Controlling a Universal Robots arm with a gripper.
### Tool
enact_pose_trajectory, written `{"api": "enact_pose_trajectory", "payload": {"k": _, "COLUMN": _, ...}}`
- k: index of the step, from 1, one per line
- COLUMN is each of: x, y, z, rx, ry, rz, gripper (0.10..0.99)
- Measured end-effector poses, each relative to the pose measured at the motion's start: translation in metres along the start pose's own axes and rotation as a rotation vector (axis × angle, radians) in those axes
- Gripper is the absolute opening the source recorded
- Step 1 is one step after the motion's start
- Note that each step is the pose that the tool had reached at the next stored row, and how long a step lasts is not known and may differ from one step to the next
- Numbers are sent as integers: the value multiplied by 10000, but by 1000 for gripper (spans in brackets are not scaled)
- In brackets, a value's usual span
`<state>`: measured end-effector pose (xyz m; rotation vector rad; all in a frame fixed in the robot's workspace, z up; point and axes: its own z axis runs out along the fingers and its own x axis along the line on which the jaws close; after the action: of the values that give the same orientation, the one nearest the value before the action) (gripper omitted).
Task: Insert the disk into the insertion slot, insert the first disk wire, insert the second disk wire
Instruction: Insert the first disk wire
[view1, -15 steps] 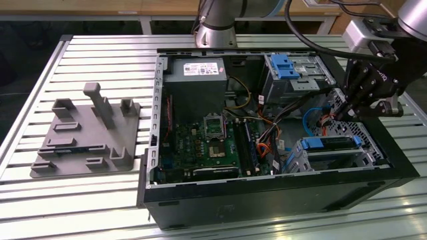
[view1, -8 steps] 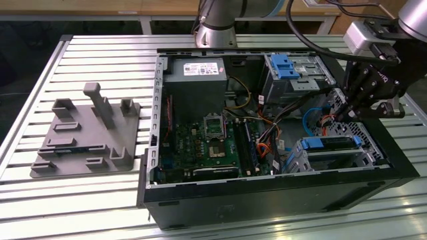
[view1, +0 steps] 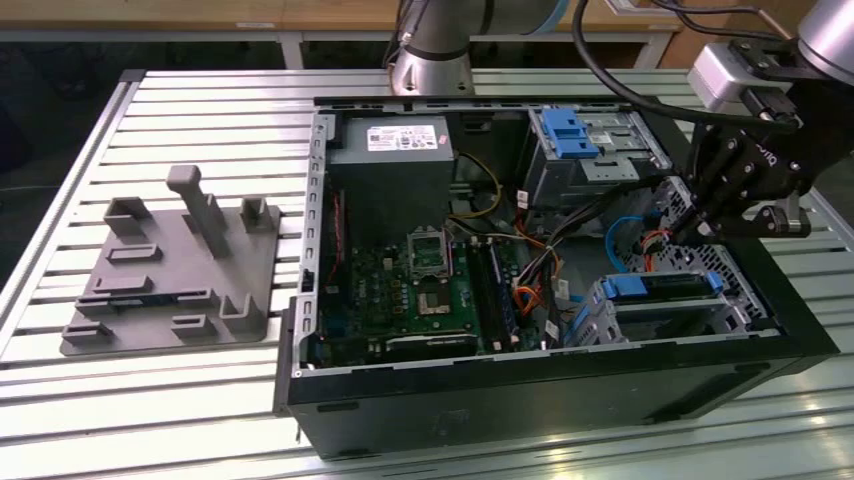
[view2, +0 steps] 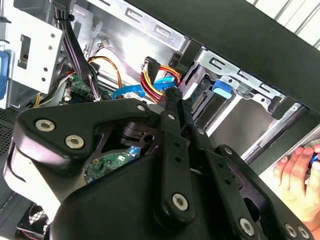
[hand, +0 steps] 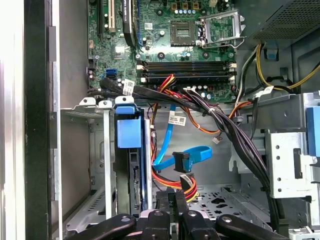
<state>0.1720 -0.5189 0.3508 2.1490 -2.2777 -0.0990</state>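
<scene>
The disk (view1: 661, 287) in its blue carrier (hand: 129, 132) sits inside the silver insertion slot (view1: 731, 300), whose metal rim (hand: 95, 106) frames it in the first wrist view. Two wires hang loose beside it. One is a blue flat cable with a black plug (hand: 182, 161). The other is a red, yellow and orange bundle ending in a black plug (hand: 187, 181). My gripper (view1: 678, 232) hangs inside the case just behind the slot. Its fingertips (hand: 167, 197) are almost closed right by the bundle's plug, and they seem to hold something thin between them. In the second wrist view the gripper (view2: 173, 95) points at the same wires (view2: 156, 80).
The taller grey bay with a blue latch (view1: 574, 135) stands at the case's back right. The motherboard (view1: 414, 290) and power supply (view1: 394, 145) take up the case's left half. A grey fixture plate (view1: 174, 270) lies outside on the slatted table. A person's hand (view2: 300, 165) rests by the case wall.
</scene>
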Motion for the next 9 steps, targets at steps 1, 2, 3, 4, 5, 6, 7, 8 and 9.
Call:
{"api": "enact_pose_trajectory", "payload": {"k": 1, "x": 5, "y": 0, "z": 0, "rx": 0, "ry": 0, "rz": 0, "gripper": 165}}
{"api": "enact_pose_trajectory", "payload": {"k": 2, "x": 11, "y": -1, "z": 0, "rx": 0, "ry": 0, "rz": 0, "gripper": 165}}
{"api": "enact_pose_trajectory", "payload": {"k": 3, "x": 18, "y": -1, "z": -1, "rx": 0, "ry": 0, "rz": 0, "gripper": 165}}
{"api": "enact_pose_trajectory", "payload": {"k": 4, "x": 27, "y": -2, "z": -1, "rx": 0, "ry": 0, "rz": 0, "gripper": 165}}
{"api": "enact_pose_trajectory", "payload": {"k": 5, "x": 36, "y": -2, "z": -1, "rx": 0, "ry": 0, "rz": 0, "gripper": 165}}
{"api": "enact_pose_trajectory", "payload": {"k": 6, "x": 45, "y": -3, "z": -1, "rx": 0, "ry": -1, "rz": -1, "gripper": 165}}
{"api": "enact_pose_trajectory", "payload": {"k": 7, "x": 55, "y": -3, "z": -1, "rx": 0, "ry": 0, "rz": 0, "gripper": 165}}
{"api": "enact_pose_trajectory", "payload": {"k": 8, "x": 121, "y": -7, "z": 2, "rx": 0, "ry": 0, "rz": 0, "gripper": 165}}
{"api": "enact_pose_trajectory", "payload": {"k": 9, "x": 131, "y": -8, "z": 3, "rx": 0, "ry": 0, "rz": 0, "gripper": 165}}
